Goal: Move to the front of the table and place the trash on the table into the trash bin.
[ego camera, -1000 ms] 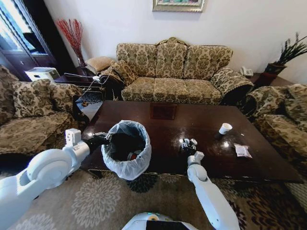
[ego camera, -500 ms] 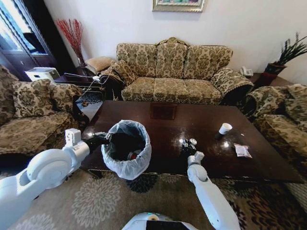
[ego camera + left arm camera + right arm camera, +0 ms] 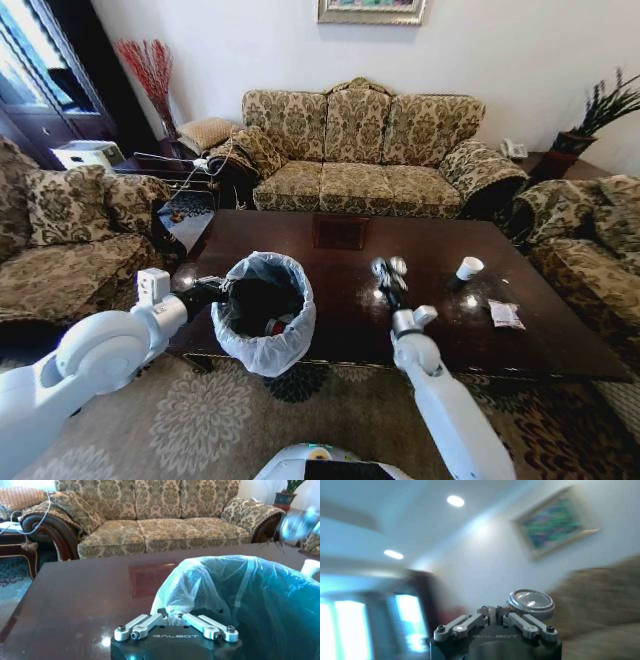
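Note:
The trash bin [image 3: 265, 312], lined with a whitish bag, hangs at the table's [image 3: 300, 240] near left edge. My left gripper [image 3: 222, 290] is shut on its bag rim [image 3: 176, 618]. Some litter lies inside the bin. My right gripper [image 3: 388, 277] is raised above the table's middle, shut on a small silver-topped can [image 3: 397, 265]. In the right wrist view the can [image 3: 530, 601] sits between the fingers, pointing up toward the ceiling. A white paper cup [image 3: 469, 267] and a clear wrapper [image 3: 506, 315] lie on the table's right part.
A patterned sofa [image 3: 365, 150] stands behind the table, with armchairs at left [image 3: 70, 240] and right [image 3: 590, 250]. A side table with cables [image 3: 170, 170] stands at the far left. Patterned carpet [image 3: 200, 410] lies under me.
My right gripper has lifted the can off the table and swung upward and farther over the tabletop. The left gripper and the bin have stayed put.

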Motion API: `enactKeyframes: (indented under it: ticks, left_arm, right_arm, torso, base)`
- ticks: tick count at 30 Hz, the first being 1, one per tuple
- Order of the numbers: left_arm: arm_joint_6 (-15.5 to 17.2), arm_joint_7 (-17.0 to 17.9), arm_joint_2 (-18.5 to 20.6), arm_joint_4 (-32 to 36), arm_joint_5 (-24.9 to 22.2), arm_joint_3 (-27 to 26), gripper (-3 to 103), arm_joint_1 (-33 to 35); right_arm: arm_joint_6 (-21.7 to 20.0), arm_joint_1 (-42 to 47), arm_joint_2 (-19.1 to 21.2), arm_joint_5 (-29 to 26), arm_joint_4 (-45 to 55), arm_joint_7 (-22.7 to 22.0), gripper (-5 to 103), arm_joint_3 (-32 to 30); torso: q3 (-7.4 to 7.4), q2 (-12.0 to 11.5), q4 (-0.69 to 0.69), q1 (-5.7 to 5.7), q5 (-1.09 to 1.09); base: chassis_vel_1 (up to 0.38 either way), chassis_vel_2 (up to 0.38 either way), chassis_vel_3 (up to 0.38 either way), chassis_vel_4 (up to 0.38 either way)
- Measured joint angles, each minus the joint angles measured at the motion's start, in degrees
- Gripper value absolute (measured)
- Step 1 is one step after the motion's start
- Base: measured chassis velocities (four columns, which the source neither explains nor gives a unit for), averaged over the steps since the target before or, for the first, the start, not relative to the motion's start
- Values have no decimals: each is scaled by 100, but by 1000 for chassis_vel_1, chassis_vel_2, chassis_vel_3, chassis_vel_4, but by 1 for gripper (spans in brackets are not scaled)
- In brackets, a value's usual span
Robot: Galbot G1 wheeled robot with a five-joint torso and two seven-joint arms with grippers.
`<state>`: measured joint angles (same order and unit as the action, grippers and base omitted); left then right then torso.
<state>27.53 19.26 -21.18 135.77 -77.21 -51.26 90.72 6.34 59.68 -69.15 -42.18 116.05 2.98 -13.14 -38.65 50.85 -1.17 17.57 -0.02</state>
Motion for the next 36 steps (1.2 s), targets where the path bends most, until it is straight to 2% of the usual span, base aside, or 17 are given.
enactKeyframes:
  ticks: [1, 4, 5, 8, 13, 16, 18, 21, 23, 26, 29, 30, 33, 35, 36]
  left_arm:
    - [0, 0, 0, 0, 0, 0, 3, 0]
    - [6, 5, 4, 0, 1, 4, 3, -5]
    - [6, 5, 4, 0, 1, 4, 3, -5]
    - [18, 6, 7, 7, 1, 25, 3, 1]
    - [22, 9, -20, 47, -1, 34, 3, -1]
    - [34, 9, -81, 122, -5, 35, 3, -1]
    - [37, 9, -103, 145, -5, 35, 3, -1]
    - [47, 9, -124, 187, -8, 34, 3, 9]
    - [52, 11, -127, 190, -8, 23, 3, 7]
    - [52, 10, -136, 174, -8, 22, 3, -1]
    - [53, -13, -186, 154, 9, 46, 3, -10]
    - [53, -13, -186, 154, 9, 46, 3, -10]
    - [53, -30, -224, 140, 45, 52, 3, -5]
    - [53, -27, -234, 128, 48, 52, 3, 1]
    - [53, -24, -256, 98, 61, 36, 3, 10]
  right_arm:
    - [0, 0, 0, 0, 0, 0, 7, 0]
    - [-373, -221, 144, -722, 684, 621, 7, 506]
    - [-373, -221, 144, -722, 684, 621, 7, 506]
    - [-602, -379, 205, -983, 987, 1156, 7, 1113]
    - [-718, -356, 205, -735, 960, 1396, 7, 1697]
    - [-866, -238, 122, -118, 705, 1393, 7, 2056]
    - [-890, -214, 101, 55, 640, 1383, 4, 2138]
    - [-923, -189, 78, 318, 552, 1318, 9, 2262]
    - [-939, -187, 73, 401, 532, 1282, 21, 2286]
    - [-939, -173, 82, 437, 530, 1259, 26, 2264]
    - [-911, -89, 143, 449, 547, 1266, 43, 2205]
    - [-911, -89, 143, 449, 547, 1266, 43, 2205]
    - [-724, -5, 131, 462, 569, 1280, 59, 2067]
    - [-652, 38, 108, 462, 608, 1257, 59, 1966]
    - [-519, 141, 72, 492, 656, 1076, 65, 1763]
  torso:
    - [0, 0, 0, 0, 0]
    - [0, 0, 0, 0, 1]
    - [0, 0, 0, 0, 1]
    - [0, 0, 0, 0, 2]
    - [0, 0, 0, 0, 1]
    - [0, 0, 1, 0, 2]
    - [0, 0, 0, 0, 2]
    - [0, 0, 0, 0, 2]
    - [0, 0, 0, 0, 2]
    - [0, 0, 0, 0, 2]
    - [0, 0, 0, 0, 2]
    - [0, 0, 0, 0, 2]
    - [0, 0, 0, 0, 3]
    - [0, 0, 0, 0, 2]
    - [0, 0, 1, 0, 2]
  base:
    - [0, 0, 0, 0]
    - [0, 0, 0, 0]
    - [0, 0, 0, 0]
    - [0, 0, 0, 0]
    - [0, 0, 0, 0]
    - [0, 0, 0, 0]
    - [0, 0, 0, 0]
    - [0, 0, 0, 0]
    - [0, 0, 0, 0]
    - [0, 0, 0, 0]
    - [0, 0, 0, 0]
    - [0, 0, 0, 0]
    - [0, 0, 0, 0]
    - [0, 0, 0, 0]
    - [0, 0, 0, 0]
